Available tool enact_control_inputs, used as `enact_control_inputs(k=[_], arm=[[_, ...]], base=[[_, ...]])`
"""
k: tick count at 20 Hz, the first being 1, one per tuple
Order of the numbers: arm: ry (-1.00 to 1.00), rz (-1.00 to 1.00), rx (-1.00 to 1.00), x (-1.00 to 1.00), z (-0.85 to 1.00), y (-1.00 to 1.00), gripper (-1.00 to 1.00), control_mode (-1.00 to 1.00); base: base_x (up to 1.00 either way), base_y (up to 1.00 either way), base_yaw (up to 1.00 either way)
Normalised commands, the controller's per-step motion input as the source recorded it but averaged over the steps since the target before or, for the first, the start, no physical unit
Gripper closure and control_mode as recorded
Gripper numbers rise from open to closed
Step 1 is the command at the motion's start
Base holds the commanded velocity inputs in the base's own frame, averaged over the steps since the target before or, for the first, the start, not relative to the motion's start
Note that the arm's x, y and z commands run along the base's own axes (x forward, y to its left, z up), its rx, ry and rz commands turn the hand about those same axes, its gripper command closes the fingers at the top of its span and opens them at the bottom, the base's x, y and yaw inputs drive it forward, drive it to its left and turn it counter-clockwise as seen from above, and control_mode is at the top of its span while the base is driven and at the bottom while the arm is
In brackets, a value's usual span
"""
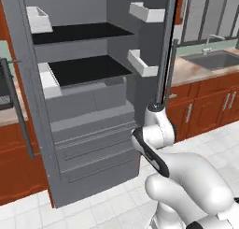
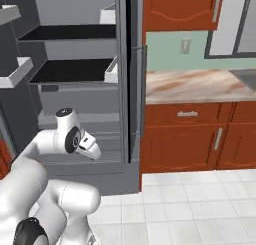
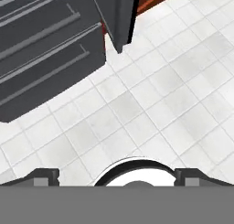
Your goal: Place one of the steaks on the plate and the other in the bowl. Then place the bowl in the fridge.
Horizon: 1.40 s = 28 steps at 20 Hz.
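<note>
Standing upright at the frame's left, the fridge point(image 1: 88, 130) has both upper doors open (two dark shelves, two lower drawers); gripper point(image 3: 116, 179) jaws spread, holding nothing.

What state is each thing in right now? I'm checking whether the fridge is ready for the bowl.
fridge: upper doors swung open, dark shelves bare where visible
lower drawers: shut
gripper: open, holding nothing, pointed at the floor tiles
counter cabinets: doors shut
sink: no water seen running
</note>
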Motion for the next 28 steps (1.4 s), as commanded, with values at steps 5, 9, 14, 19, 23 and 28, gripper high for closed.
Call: enact_control_inputs(k=[5, 9, 14, 19, 23, 28], arm=[[0.0, 0.0, 0.0, 0.0, 0.0, 0.0, -1.0, 1.0], [0.0, 0.0, 0.0, 0.0, 0.0, 0.0, -1.0, 1.0], [0.0, 0.0, 0.0, 0.0, 0.0, 0.0, -1.0, 1.0], [0.0, 0.0, 0.0, 0.0, 0.0, 0.0, -1.0, 1.0], [0.0, 0.0, 0.0, 0.0, 0.0, 0.0, -1.0, 1.0], [0.0, 0.0, 0.0, 0.0, 0.0, 0.0, -1.0, 1.0]], base=[[-0.01, -0.34, -0.8], [0.04, -0.51, -0.85], [0.03, -0.53, -0.88], [0.36, -0.26, -0.8], [0.82, -0.43, -0.63], [1.0, -0.48, -0.26]])
